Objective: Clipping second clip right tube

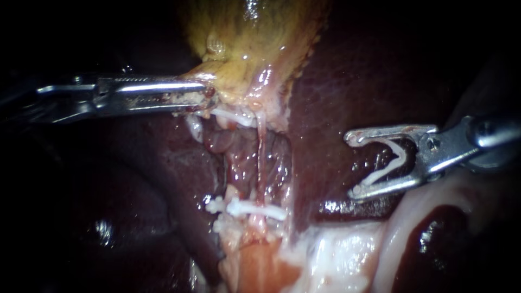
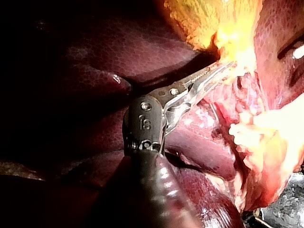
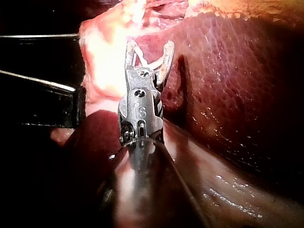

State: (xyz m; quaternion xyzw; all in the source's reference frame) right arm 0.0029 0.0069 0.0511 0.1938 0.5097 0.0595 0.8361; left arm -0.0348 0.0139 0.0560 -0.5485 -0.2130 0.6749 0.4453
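Right instrument (image 1: 351, 165): enters from the right and hangs over the liver (image 1: 336, 81), well apart from the tube.
Right claw: spread wide, with a white clip (image 1: 388, 163) seated between its two jaws; the clip's legs are splayed in a V, and each leg lies against a jaw. The right wrist view shows the same V in the claw (image 3: 148, 50), with the clip (image 3: 149, 61) near the hinge.
Left instrument (image 1: 209, 96): enters from the left and lies level, its tip at the lower edge of the gallbladder (image 1: 255, 43).
Left claw: closed on the yellowish gallbladder tissue; in the left wrist view (image 2: 223, 71) the toothed jaws end inside that tissue.
Pale tube (image 1: 261, 157): a thin strand running down from the gallbladder's lower edge, between the two instruments; whether it is the right tube cannot be told.
Upper clip (image 1: 233, 115): white, lying just below the left claw.
Lower clips (image 1: 255, 210): white, lying across the tube's lower end.
Surface: dark red liver on both sides, with pale tissue (image 1: 347, 255) below the right claw.
Room: dark beyond the lit tissue.
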